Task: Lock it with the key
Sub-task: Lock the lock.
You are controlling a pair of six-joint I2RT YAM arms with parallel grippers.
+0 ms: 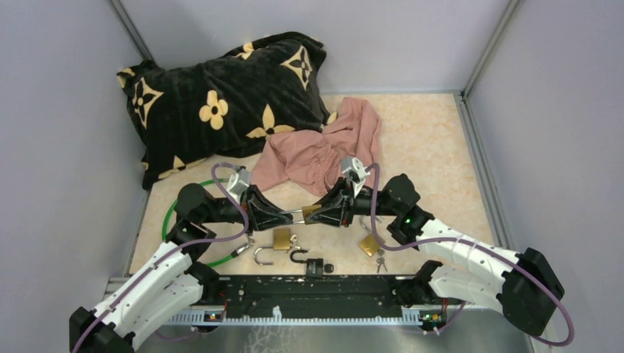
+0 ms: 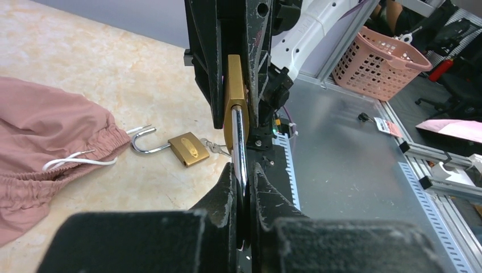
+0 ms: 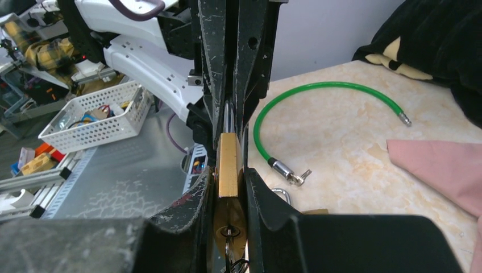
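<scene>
A brass padlock [image 1: 310, 212] is held in the air between my two grippers, above the middle of the table. My left gripper [image 1: 287, 216] [image 2: 244, 173] is shut on its steel shackle [image 2: 239, 136]. Facing it, my right gripper [image 1: 318, 213] [image 3: 228, 177] is shut on the flat sides of the padlock's brass body [image 3: 228, 162]. The key [image 3: 228, 242] sits in the keyhole on the underside of the body, with its ring hanging down. In the left wrist view the brass body [image 2: 234, 91] shows edge-on between the right gripper's fingers.
Other padlocks lie near the front edge: a brass one [image 1: 282, 237] [image 2: 189, 148] with its shackle open, a black one [image 1: 313, 265], another brass one [image 1: 368, 244] with keys [image 1: 380, 261]. A green cable lock [image 1: 171, 213] [image 3: 318, 91] lies left. Pink cloth [image 1: 324, 151] and a black pillow [image 1: 221, 95] fill the back.
</scene>
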